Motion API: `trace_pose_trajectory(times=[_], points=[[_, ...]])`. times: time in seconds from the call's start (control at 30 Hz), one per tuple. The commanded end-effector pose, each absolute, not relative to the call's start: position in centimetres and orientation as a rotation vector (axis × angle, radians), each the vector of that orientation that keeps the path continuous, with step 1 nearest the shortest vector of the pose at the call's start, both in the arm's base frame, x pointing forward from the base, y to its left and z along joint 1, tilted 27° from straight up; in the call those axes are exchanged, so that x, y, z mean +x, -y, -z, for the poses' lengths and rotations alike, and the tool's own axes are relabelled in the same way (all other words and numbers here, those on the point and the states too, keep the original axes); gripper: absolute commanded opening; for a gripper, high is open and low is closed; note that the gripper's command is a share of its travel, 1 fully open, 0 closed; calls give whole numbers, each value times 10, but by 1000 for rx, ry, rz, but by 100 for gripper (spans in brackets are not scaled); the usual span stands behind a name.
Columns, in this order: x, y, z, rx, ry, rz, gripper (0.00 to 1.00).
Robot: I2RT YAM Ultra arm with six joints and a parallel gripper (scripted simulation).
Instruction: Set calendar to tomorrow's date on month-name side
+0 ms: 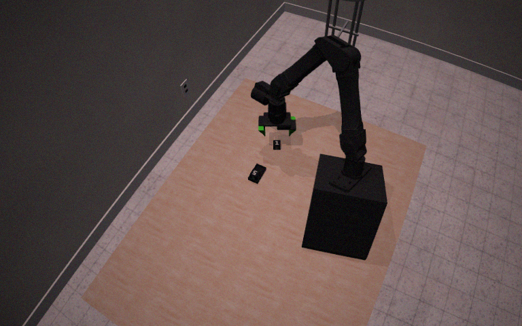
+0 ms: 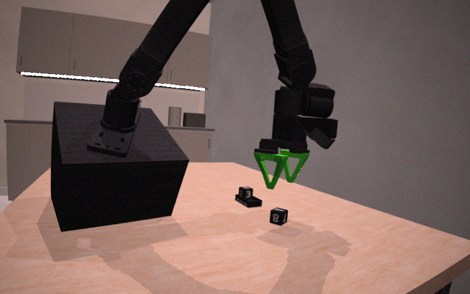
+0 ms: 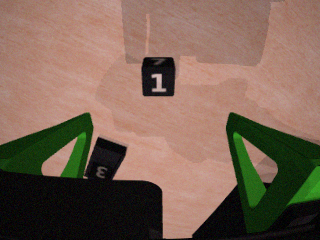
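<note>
Top cam: high, far, angled down. Exterior: low, table-level, near. Wrist: close, facing straight down. All share the small black numbered cube (image 1: 276,145) (image 2: 278,216) (image 3: 159,76) (top reads 1).

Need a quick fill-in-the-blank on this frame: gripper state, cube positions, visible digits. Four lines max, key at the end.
1. The gripper hangs above the table with its green fingers ____ and nothing between them.
2. Only ____ cube stands in the tray.
3. The loose cube lies on the ____, apart from the tray.
4. In the top view the loose cube's upper face reads ____.

Missing words: open; one; table; 1
</note>
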State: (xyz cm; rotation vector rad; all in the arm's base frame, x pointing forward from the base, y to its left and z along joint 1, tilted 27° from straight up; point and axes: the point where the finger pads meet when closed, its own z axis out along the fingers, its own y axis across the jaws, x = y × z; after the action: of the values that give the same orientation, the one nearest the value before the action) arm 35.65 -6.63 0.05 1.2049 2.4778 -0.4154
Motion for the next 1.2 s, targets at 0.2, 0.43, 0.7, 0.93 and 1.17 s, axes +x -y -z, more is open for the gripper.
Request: trace_pose_trajectory(times=[0.2,0.43,0.7,0.93,1.17], points=[[359,64,-8,1197,-2463,407,45],[359,64,-8,1197,-2463,407,45],[359,64,-8,1197,-2463,407,45],[359,64,-8,1197,-2463,407,45],[359,64,-8,1197,-2463,407,45]])
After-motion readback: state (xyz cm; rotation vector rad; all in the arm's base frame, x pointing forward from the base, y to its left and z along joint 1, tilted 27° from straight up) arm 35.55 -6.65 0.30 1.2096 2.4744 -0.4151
